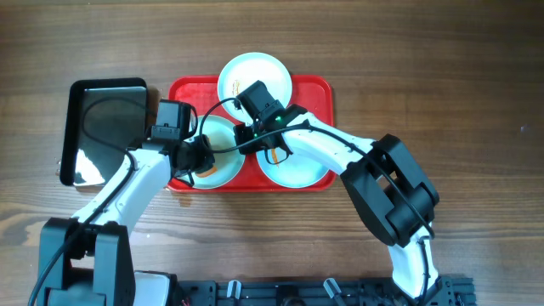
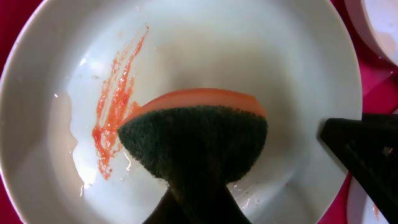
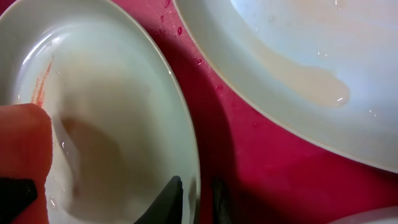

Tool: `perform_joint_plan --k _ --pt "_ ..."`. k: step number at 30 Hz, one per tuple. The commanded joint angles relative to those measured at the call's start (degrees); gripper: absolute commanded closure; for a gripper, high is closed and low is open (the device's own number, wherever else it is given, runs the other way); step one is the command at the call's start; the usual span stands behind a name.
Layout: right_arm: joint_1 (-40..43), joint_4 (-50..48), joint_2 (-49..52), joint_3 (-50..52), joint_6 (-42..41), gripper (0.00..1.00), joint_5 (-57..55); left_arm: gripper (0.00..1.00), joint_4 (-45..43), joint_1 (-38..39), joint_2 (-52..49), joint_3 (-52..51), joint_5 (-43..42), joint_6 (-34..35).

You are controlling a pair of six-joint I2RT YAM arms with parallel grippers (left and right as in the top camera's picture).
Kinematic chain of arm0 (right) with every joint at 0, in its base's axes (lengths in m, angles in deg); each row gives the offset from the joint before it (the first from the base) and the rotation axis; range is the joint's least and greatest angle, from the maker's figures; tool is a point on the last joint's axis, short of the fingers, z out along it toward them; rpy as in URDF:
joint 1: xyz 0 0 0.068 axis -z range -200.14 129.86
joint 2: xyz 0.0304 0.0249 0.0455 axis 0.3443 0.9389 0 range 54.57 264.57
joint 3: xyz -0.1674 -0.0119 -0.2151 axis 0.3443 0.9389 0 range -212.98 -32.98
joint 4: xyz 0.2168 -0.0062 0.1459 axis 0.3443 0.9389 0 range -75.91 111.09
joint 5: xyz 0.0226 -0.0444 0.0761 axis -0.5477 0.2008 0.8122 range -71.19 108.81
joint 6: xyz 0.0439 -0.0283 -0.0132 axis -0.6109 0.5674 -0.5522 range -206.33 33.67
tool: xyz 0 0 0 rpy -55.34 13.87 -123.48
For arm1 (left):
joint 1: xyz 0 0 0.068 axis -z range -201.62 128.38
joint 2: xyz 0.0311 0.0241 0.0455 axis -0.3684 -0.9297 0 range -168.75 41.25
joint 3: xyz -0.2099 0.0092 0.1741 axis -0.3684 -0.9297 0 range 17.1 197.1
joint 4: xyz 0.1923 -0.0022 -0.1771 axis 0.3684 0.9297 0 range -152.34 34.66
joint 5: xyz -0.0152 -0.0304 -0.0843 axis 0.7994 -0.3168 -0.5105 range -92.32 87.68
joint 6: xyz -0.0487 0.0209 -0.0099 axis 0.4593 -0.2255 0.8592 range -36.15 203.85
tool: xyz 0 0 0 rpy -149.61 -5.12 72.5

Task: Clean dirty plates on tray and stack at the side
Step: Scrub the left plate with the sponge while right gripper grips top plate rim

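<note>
The red tray [image 1: 316, 93] holds three pale plates. My left gripper [image 1: 200, 161] is shut on a green-and-orange sponge [image 2: 196, 134] and presses it on the front-left plate [image 1: 225, 140], which fills the left wrist view [image 2: 205, 43]. An orange smear [image 2: 115, 106] lies left of the sponge. My right gripper [image 1: 252, 136] is closing on that plate's right rim [image 3: 189, 155], with its fingers [image 3: 196, 199] on either side of the edge. The back plate [image 1: 246, 72] and the front-right plate [image 1: 297, 170] lie free. One of them shows in the right wrist view [image 3: 298, 56].
A smaller glossy black tray [image 1: 106, 119] lies on the wooden table just left of the red tray. The right arm reaches across the front-right plate. Wet red tray floor [image 3: 267, 162] shows between the plates.
</note>
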Motion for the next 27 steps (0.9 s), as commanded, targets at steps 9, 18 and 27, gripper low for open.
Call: perform_joint_plan --k 9,18,27 --pt "-0.13 -1.03 1.73 1.7 -1.9 0.96 -1.57 0.96 -0.9 -0.07 -0.26 0.0 0.33 0.76" --pt "-0.13 -1.03 1.73 1.68 -2.56 0.96 -1.57 0.95 -7.34 3.54 -2.21 -0.04 -0.33 0.76" --pt "-0.11 -0.9 1.73 1.7 -2.95 0.96 -1.62 0.09 -8.76 3.61 -8.15 -0.04 -0.28 0.72"
